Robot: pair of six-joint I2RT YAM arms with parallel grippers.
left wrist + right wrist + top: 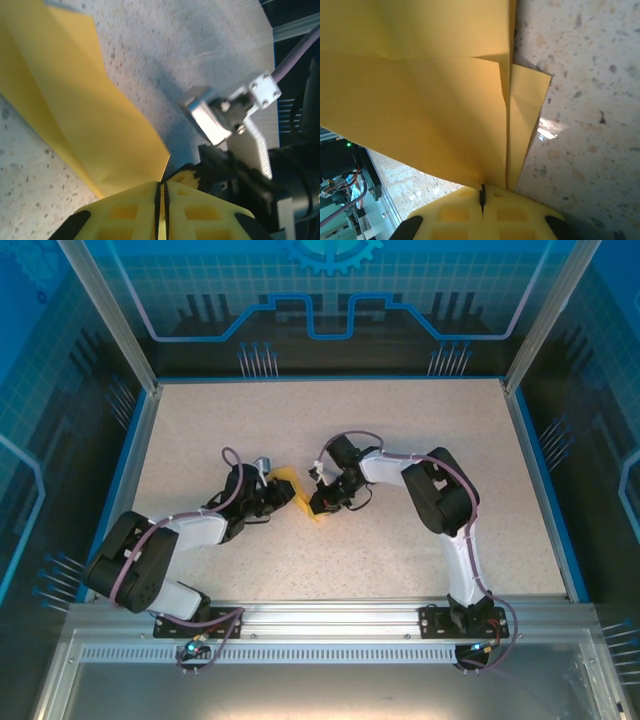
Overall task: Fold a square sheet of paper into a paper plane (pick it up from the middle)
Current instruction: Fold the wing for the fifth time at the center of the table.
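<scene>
Top external view — a partly folded paper sits between the two arms near the middle of the table.
Left gripper is closing on a corner of the sheet. Right gripper is clamped where the layered folds converge — the paper spans the gap between them over the speckled surface.

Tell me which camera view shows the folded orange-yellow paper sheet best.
The right wrist view: the folded orange-yellow paper sheet is large there, with its layers and creases clear. The left wrist view shows one flap of it; the top view, a small sliver between the arms.
</scene>
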